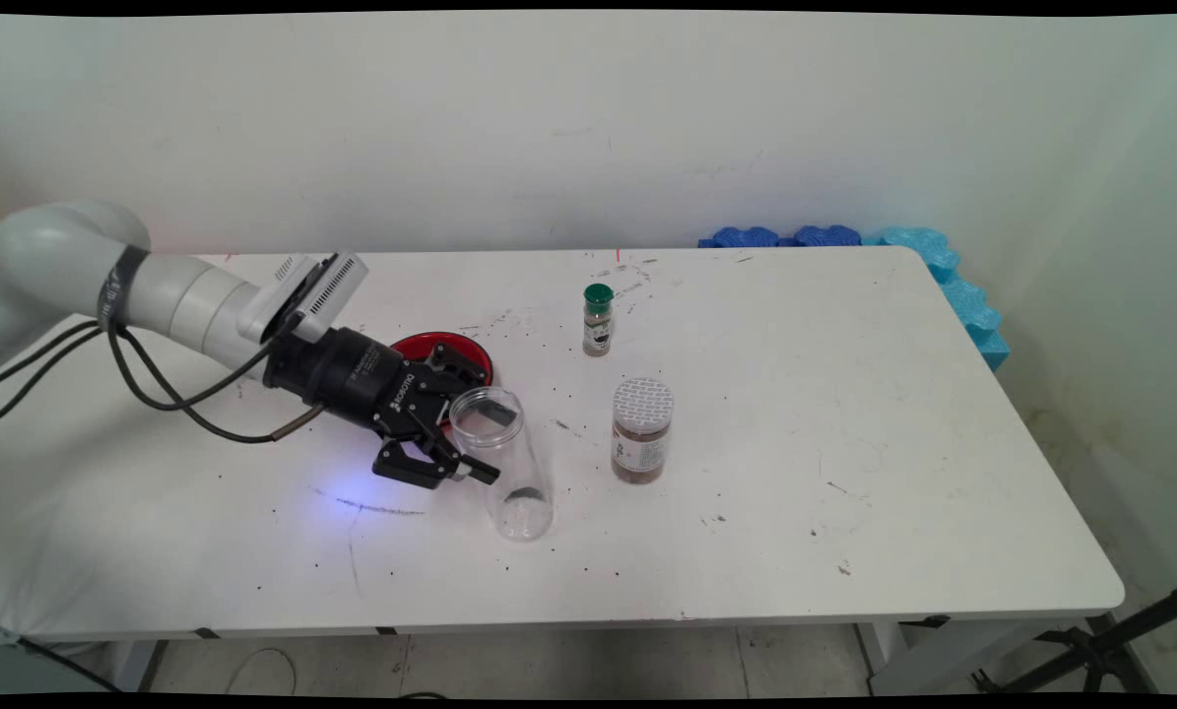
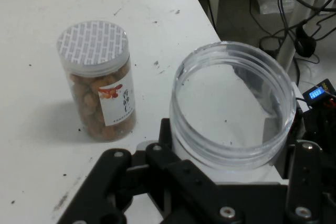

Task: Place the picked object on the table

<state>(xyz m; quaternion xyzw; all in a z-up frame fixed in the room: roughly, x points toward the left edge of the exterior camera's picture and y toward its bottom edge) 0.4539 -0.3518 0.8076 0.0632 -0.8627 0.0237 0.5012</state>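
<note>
A wide white desk (image 1: 844, 473), smooth but scuffed and flecked with dark specks, fills the scene in front of a plain wall. Blue foam pads (image 1: 933, 266) with wavy edges line its far right corner.

My white arm (image 1: 155, 290) reaches in low from the left, black cables hanging from it. My black hand (image 1: 455, 443) has its fingers set on either side of a clear plastic jar (image 1: 504, 463), just under its rim, and seems to grip it. The jar is a round, open-topped cylinder, empty, with a little dark reflection at its base. It stands near the middle of the desk, tilted a little.

A red round dish (image 1: 450, 350) lies behind my hand, partly hidden by it.

Just right of the jar, apart from it, stands a nut jar (image 1: 641, 430), clear plastic with a white patterned lid and a paper label. Farther back stands a small spice bottle (image 1: 598, 320) with a green cap.
</note>
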